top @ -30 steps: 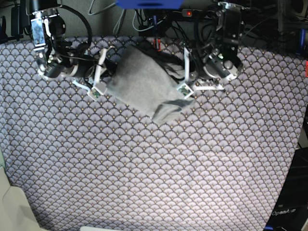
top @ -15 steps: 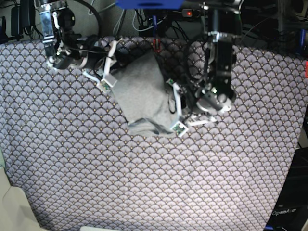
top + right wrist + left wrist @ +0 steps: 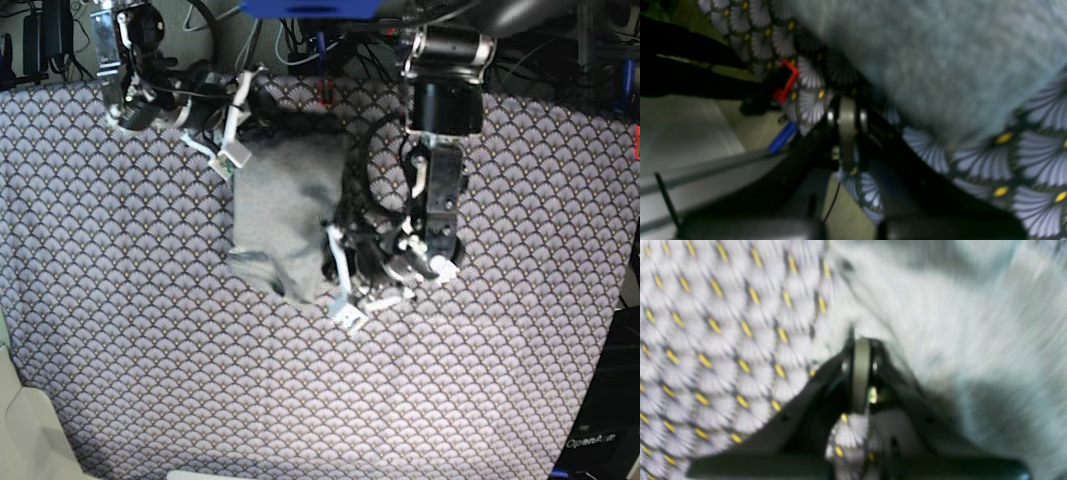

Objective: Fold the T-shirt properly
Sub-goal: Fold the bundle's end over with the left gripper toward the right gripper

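Two arms reach over the table [image 3: 150,380], which is covered by a purple-grey cloth printed with fan-shaped scales. The T-shirt [image 3: 283,205] lies bunched toward the far middle of the table, a light grey heap with a darker fold near the bottom and a ragged lower edge pointing toward the near side. In the base view the left tool [image 3: 343,285] sits at the shirt's lower right corner, its white fingers pointing toward the near edge, with a tangle of black cables [image 3: 365,215] just beside it. The left wrist view is blurred, but it shows the left tool [image 3: 861,373] with its fingers pressed together edge to edge, closed; pale grey fabric [image 3: 940,323] fills the right side and touches the fingertip, though I cannot tell whether any cloth is pinched between them. The right tool [image 3: 232,125] hangs at the shirt's upper left corner near the far edge of the table. From the right wrist view the right tool [image 3: 847,130] also looks closed, fingers together, with the shirt [image 3: 923,56] just beside and above it over the patterned cloth; a small red clip [image 3: 785,85] and a blue piece [image 3: 781,140] show past the table's edge.
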{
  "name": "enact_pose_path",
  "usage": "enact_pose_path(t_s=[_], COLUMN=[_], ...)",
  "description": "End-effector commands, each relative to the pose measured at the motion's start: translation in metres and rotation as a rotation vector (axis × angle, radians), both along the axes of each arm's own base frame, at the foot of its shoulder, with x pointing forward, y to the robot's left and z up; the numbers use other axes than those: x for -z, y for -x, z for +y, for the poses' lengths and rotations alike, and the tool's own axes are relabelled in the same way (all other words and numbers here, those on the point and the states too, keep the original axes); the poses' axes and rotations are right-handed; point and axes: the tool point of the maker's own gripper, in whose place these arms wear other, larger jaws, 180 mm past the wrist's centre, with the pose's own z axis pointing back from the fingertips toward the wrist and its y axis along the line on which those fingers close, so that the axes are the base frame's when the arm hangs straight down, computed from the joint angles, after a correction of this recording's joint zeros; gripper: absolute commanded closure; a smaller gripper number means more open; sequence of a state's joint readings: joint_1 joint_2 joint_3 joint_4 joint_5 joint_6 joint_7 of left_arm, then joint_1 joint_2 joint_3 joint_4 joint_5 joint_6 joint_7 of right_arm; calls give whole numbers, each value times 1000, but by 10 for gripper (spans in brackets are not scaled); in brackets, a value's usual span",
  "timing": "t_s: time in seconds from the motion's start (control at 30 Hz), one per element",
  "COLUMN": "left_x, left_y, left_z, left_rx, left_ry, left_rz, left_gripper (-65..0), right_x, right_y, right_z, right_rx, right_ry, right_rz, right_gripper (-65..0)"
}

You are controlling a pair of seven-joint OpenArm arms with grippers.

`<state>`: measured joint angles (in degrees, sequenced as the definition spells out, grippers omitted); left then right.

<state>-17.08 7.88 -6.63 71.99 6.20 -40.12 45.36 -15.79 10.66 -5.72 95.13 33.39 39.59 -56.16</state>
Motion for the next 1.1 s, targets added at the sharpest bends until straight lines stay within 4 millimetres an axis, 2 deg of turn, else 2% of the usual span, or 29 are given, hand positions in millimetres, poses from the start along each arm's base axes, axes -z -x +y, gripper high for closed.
enact_pose_path(t_s=[0.0, 0.07, 0.17, 0.3, 0.47, 0.6, 0.77, 0.9, 1.07], left_x=[-29, -42, -50, -47, -21, 2, 6, -2, -5], left_y=[-19, -25, -24, -5, 41, 75, 101, 102, 99], left_z=[4, 18, 41, 96, 145, 157, 155, 153, 152], left_rx=[-30, -71, -120, -183, -205, -201, -195, -197, -198], left_ry=[38, 43, -6, -168, -325, -362, -372, -371, -367], left_rz=[-87, -123, -124, -79, 2, 70, 82, 58, 49], left_gripper=[-1, -2, -2, -2, -1, -1, -1, -1, -1], right_x=[-8, -7, -8, -9, -18, -28, -36, -32, -20], right_y=[-7, -7, -12, -23, -44, -63, -76, -70, -45], right_z=[0, -5, -12, -46, -99, -114, -112, -88, -48], right_rx=[0, -3, 1, 47, 132, 131, 132, 125, 25], right_ry=[-22, -8, 7, 66, 154, 188, 184, 132, 80], right_rz=[-33, -33, -46, -69, -115, -162, -193, -175, -125], right_gripper=[-3, -3, -3, -3, -3, -3, -3, -3, -3])
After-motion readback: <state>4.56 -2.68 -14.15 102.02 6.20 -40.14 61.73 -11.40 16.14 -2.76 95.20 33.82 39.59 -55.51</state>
